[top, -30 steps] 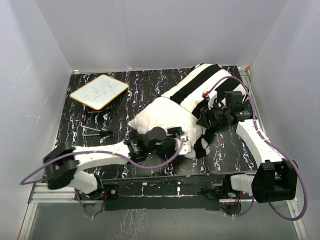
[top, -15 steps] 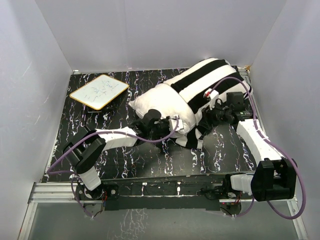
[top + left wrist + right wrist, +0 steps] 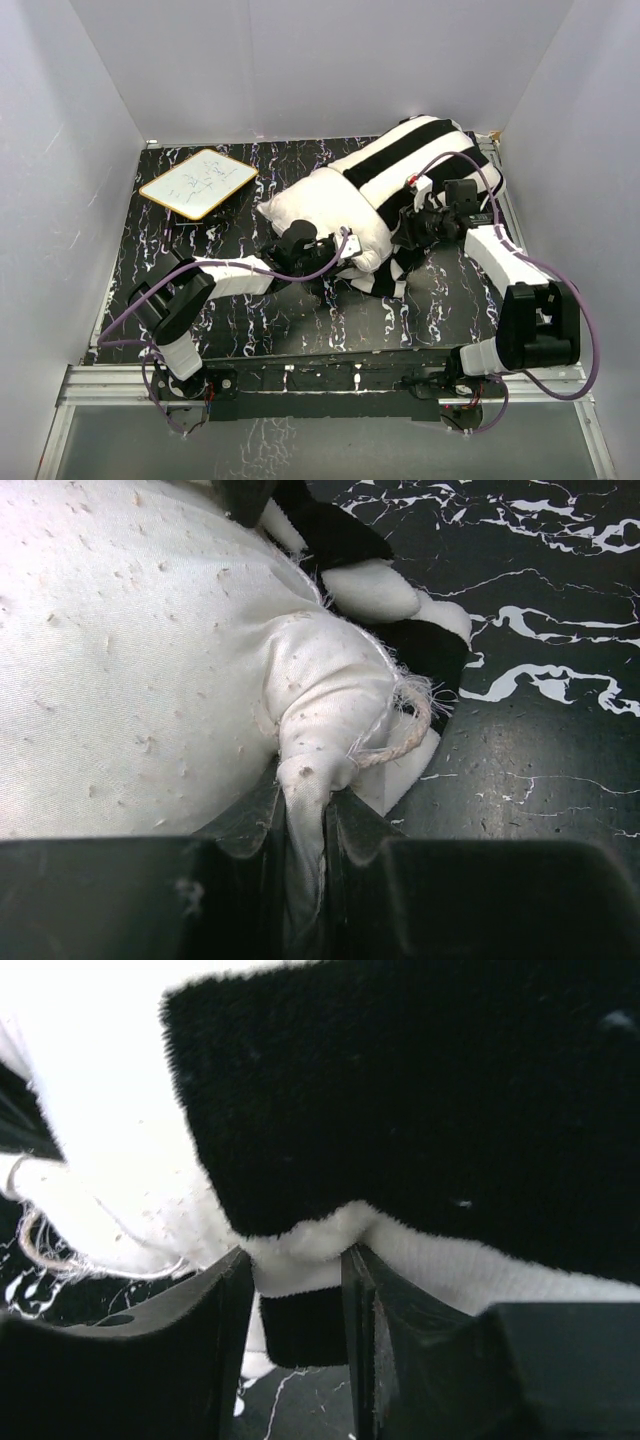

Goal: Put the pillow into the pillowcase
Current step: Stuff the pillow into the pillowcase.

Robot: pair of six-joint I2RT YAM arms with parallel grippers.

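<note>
From above, the left gripper (image 3: 340,262) sat at the near edge of the pillow (image 3: 320,205), whose plump white bulk lay just ahead of it on the dark marbled table (image 3: 250,320). The pillow's far right end was inside the striped pillowcase (image 3: 410,150), which ran on towards the table's far right corner. The right gripper (image 3: 408,228) was at the pillowcase's near edge, where loose striped cloth bunched up, close to the right of the left gripper. A whiteboard (image 3: 198,183) lay well off to the far left of both tools.

In the left wrist view, the left gripper (image 3: 303,820) was clenched on a twisted corner of the pillow (image 3: 130,660), the white fabric squeezed thin between its jaws. A frayed thread (image 3: 400,745) curled off that corner just ahead of the tips. Beyond it and to the right, black and white folds of the pillowcase (image 3: 340,535) rested against the pillow, with bare table (image 3: 540,730) further right.

In the right wrist view, the right gripper (image 3: 297,1310) grasped a fold of the pillowcase (image 3: 400,1110), a strip of white and black cloth filling the gap between its fingers (image 3: 225,1330). A broad black stripe filled the view directly ahead. Whether the bright white cloth up to the left was pillow or stripe could not be told.
</note>
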